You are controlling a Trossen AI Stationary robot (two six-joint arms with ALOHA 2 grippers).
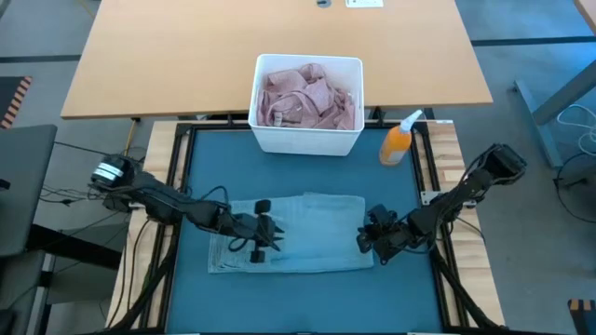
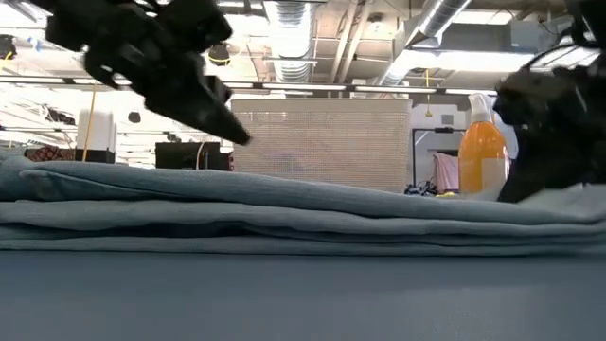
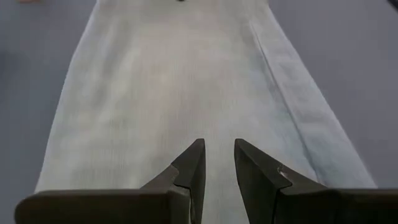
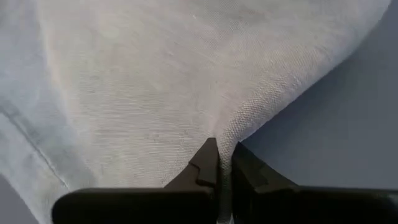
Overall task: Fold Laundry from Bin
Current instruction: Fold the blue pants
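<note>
On mat: right end effector [image 4: 219, 163] pinches jeans [image 1: 307, 233] edge | left end effector [image 3: 217, 163] slightly parted, empty above jeans

Two matte black jointed arms — thin black cables trailing — each gripper [image 3: 217, 171] ending in tapered dark fingers.

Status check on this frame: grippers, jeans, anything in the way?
Right gripper pinched on the jeans at their right edge. Left gripper slightly open above the left half, holding nothing. Bin holds pink laundry. Nothing in the way.
</note>
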